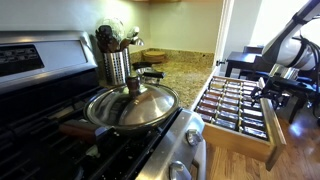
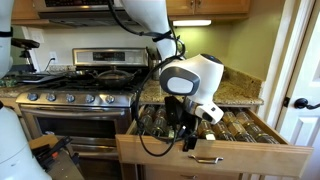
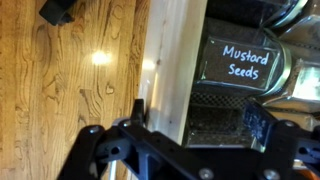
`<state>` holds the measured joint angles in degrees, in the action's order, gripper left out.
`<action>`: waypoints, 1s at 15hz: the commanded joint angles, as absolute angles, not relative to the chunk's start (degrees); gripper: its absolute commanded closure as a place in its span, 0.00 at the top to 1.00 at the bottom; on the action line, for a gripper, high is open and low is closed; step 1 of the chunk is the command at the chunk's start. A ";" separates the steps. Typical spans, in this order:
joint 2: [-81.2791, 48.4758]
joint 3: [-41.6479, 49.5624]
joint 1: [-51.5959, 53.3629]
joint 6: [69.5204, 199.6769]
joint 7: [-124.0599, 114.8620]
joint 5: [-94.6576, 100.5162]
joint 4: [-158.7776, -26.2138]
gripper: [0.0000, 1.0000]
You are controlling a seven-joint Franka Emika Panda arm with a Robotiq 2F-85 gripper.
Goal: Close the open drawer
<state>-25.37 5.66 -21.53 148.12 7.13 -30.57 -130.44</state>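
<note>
The drawer stands pulled out from under the granite counter, filled with rows of small dark spice jars. It also shows in an exterior view. In the wrist view its light-wood front runs up the middle, with a jar labelled "Mustard Seeds" behind it. My gripper is open and straddles the front's top edge, one finger on the floor side and one inside the drawer over the jars. The gripper shows in both exterior views at the drawer's front edge.
A stove stands beside the drawer, with a lidded steel pan on it and a utensil holder behind. The granite counter lies above the drawer. Wood floor lies in front. A door stands nearby.
</note>
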 commanded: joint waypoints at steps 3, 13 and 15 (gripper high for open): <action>-19.85 1.10 -21.47 145.89 10.97 -35.60 -130.49 1.00; -13.84 2.38 -15.22 135.64 5.30 -33.03 -125.71 1.00; -11.55 3.73 -14.63 134.02 3.95 -30.61 -127.48 1.00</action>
